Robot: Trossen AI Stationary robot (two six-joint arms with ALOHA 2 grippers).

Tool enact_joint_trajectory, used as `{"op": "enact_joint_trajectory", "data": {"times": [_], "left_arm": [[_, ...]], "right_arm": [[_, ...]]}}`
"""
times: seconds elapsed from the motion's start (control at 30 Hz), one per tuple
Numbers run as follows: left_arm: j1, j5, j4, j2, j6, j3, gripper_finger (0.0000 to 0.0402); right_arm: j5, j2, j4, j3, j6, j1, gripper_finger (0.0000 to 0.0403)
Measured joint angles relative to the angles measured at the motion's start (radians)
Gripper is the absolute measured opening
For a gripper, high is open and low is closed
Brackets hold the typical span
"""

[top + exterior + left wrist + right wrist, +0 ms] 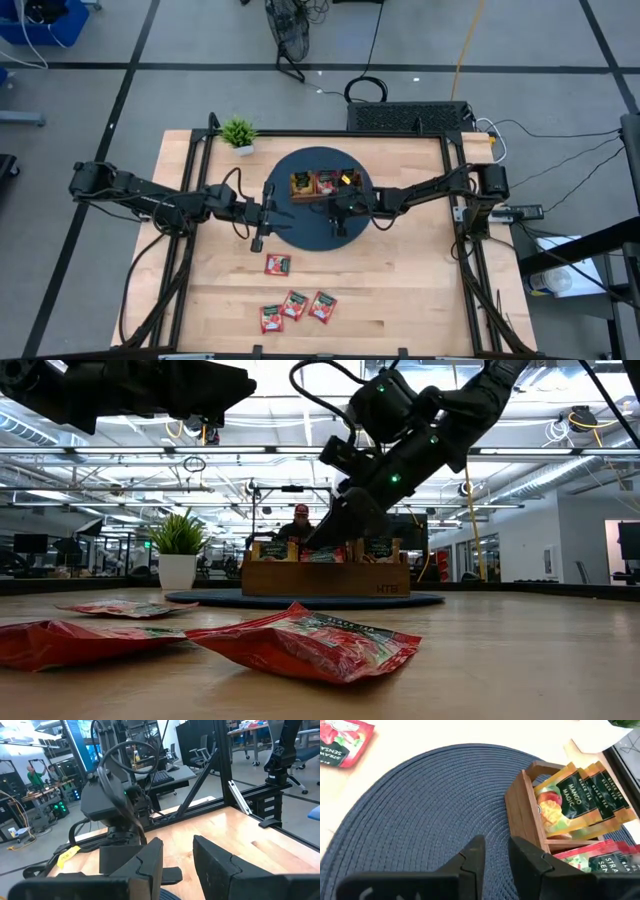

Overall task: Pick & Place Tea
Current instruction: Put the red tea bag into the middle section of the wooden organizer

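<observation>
While the right gripper (495,856) hangs over the blue mat (420,810) just beside the tray (522,807), its fingers stand a narrow gap apart with nothing between them. The left gripper (177,865), at the mat's left edge, is likewise slightly parted and empty.

Four red sachets (277,264) lie loose on the bench (400,290), well apart from the tray: one nearer the mat, three in a row toward the front edge. Others, orange and red, stand upright in the tray's compartments.

Risks, as I judge them: the sachets are thin and lie flat on the wood, so narrow fingers may skid over one or pinch only a corner, letting it slip in transit. The three in the row lie close together, so reaching for one may nudge or drag a neighbour. At the tray, a low approach could knock the standing sachets or shove the light tray across the mat.

Pale wood planks on a black frame form the bench; a potted plant (238,132) sits near its back-left corner. Beyond lies an open workshop with desks, chairs, monitors and people.
</observation>
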Motion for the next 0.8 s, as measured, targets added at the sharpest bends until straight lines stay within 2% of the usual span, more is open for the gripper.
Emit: {"op": "enact_joint_trajectory", "data": {"times": [0.23, 0.5, 0.67, 0.8], "left_arm": [[0.000, 0.000, 0.000, 0.000, 0.000, 0.000, 0.0113], [0.000, 0.000, 0.000, 0.000, 0.000, 0.000, 0.0113], [0.000, 0.000, 0.000, 0.000, -0.003, 0.000, 0.0113], [0.000, 0.000, 0.000, 0.000, -0.004, 0.000, 0.0113]], "right_arm": [[0.000, 0.000, 0.003, -0.023, -0.004, 0.000, 0.0068], [0.004, -0.003, 0.134, -0.073, -0.035, 0.000, 0.0062], [0.057, -0.088, 0.071, -0.075, -0.081, 0.000, 0.0059], [0.053, -0.209, -0.111, -0.031, -0.110, -0.001, 0.0057]]}}
